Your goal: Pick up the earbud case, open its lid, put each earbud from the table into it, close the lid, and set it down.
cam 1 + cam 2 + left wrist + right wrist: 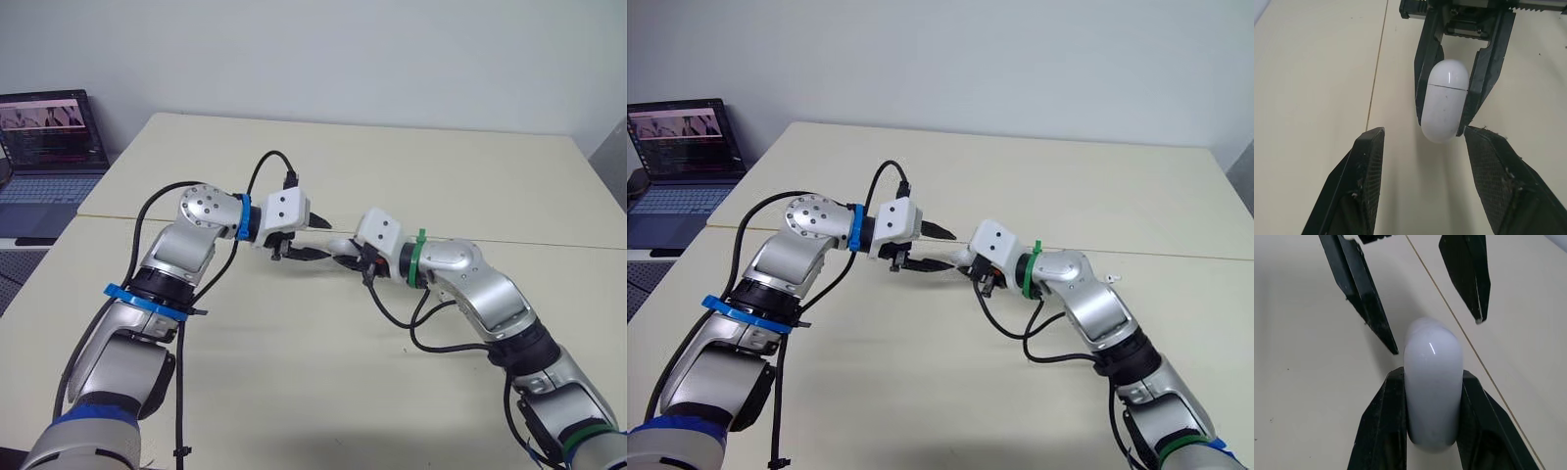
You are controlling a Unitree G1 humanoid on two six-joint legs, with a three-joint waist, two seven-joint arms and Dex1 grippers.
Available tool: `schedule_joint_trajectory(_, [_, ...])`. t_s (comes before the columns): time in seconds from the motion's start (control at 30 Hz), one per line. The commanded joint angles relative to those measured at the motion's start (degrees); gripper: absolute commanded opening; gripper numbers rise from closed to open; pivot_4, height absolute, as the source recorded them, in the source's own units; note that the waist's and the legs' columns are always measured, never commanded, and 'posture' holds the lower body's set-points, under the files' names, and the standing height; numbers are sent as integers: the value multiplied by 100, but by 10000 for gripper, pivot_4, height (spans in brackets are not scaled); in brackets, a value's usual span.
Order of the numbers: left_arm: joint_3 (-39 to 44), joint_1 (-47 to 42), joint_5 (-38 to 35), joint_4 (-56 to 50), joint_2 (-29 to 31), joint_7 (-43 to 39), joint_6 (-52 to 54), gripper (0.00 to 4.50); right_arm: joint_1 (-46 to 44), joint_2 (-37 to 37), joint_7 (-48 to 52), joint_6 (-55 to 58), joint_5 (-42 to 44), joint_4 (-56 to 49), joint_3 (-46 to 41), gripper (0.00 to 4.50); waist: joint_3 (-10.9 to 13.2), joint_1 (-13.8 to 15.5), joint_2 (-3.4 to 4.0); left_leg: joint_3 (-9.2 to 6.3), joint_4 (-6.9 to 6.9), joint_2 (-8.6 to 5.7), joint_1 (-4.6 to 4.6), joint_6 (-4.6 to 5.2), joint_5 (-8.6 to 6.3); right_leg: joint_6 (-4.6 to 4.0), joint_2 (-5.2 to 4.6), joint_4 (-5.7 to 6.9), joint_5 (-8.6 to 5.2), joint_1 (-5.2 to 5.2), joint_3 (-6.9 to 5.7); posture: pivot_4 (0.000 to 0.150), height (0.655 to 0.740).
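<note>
White, with its lid closed, the earbud case (1444, 100) is clamped between the two fingers of the right claw (345, 257), over the middle of the bench (294, 372). We see the left claw (318, 239) partly open, facing it, its fingers apart from the case.

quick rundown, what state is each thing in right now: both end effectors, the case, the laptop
right end effector: shut on the earbud case
earbud case: lid shut, gripped by its sides
left end effector: open, empty, facing the case
laptop: open, screen lit
</note>
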Motion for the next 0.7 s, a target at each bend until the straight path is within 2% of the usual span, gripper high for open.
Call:
schedule_joint_trajectory(0.03, [112, -202, 105, 51, -34, -65, -199, 26668, -162, 43, 50, -36, -78, -298, -25, 8689, 0, 0, 0, 1, 0, 0, 0, 0, 0, 0, -1, 0, 0, 0, 1, 1500, 7400])
schedule_joint_trajectory(0.57, [84, -178, 252, 89, -183, -239, -409, 26668, -190, 114, 254, -145, -327, -301, 46, 8689, 0, -2, 0, 0, 1, -1, 0, 0, 0, 0, -2, 1, 0, 2, 0, 1500, 7400])
schedule_joint_trajectory(0.7, [114, -151, 236, 91, -235, -291, -430, 18179, -215, 129, 313, -172, -395, -310, 61, 8689, 0, -2, 0, 0, 1, -1, 0, 0, 1, 0, -2, 1, 0, 1, -1, 1500, 7400])
